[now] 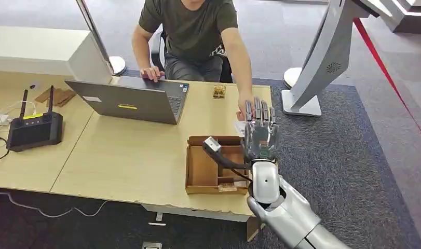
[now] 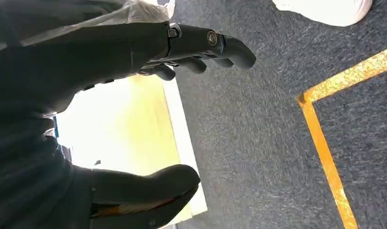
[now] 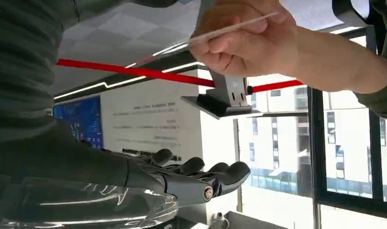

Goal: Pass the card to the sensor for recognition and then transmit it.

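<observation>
Grey carpet ran beside the bench [image 1: 130, 155], and my right robot hand [image 1: 260, 132] stood raised over its right edge, fingers spread and holding nothing, while my left robot hand [image 2: 148, 109] was equally empty. Since the person's hand [image 3: 248, 43] pinched the card [image 3: 234, 28] just below my palm, I judged it best to hold steady and close only once the card lay between thumb and fingers.

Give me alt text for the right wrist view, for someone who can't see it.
A person's hand holds a thin white card edge-on, apart from the robot's right hand, whose fingers are extended and hold nothing. Behind are a red stripe, a blue wall screen and windows.
</observation>
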You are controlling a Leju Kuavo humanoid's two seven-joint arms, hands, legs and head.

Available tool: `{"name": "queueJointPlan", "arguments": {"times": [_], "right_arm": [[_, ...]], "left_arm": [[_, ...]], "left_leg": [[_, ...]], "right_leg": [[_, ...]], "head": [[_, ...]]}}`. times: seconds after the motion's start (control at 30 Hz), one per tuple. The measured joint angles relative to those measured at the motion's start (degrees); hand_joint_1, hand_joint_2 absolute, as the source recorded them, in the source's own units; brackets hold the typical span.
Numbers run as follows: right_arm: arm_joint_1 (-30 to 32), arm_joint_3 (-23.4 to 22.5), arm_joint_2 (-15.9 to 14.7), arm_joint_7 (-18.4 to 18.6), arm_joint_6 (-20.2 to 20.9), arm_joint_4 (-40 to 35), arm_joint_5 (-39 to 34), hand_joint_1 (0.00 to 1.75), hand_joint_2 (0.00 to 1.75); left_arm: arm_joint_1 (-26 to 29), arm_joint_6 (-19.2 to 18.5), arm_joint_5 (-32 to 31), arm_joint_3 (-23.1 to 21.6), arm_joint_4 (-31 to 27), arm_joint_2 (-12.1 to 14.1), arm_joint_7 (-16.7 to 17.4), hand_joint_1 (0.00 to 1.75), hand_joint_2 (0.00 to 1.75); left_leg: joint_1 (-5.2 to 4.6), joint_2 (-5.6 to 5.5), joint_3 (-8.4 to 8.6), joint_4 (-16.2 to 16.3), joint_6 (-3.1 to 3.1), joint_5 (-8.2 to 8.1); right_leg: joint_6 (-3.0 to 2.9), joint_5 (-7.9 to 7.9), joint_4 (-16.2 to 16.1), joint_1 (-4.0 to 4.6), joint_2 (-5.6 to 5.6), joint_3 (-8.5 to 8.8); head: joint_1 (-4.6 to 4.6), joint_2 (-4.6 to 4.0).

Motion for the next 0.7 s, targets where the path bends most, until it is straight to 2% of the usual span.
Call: {"name": "queueJointPlan", "arguments": {"times": [0.23, 0.7], "right_arm": [[-0.08, -0.04, 0.09, 0.02, 1.49, -0.35, 0.11, 0.0, 1.75], [-0.08, -0.04, 0.28, 0.02, 1.6, -0.35, -0.26, 0.0, 1.75]], "left_arm": [[-0.42, 0.02, 0.22, -0.42, 0.0, -0.28, 0.63, 0.0, 1.75], [-0.57, 0.11, 0.35, -0.5, 0.0, -0.46, 0.66, 0.0, 1.75]], "left_leg": [[0.0, 0.0, 0.0, 0.0, 0.0, 0.0], [0.0, 0.0, 0.0, 0.0, 0.0, 0.0]], "right_leg": [[0.0, 0.0, 0.0, 0.0, 0.0, 0.0], [0.0, 0.0, 0.0, 0.0, 0.0, 0.0]], "head": [[0.0, 0.0], [0.0, 0.0]]}}
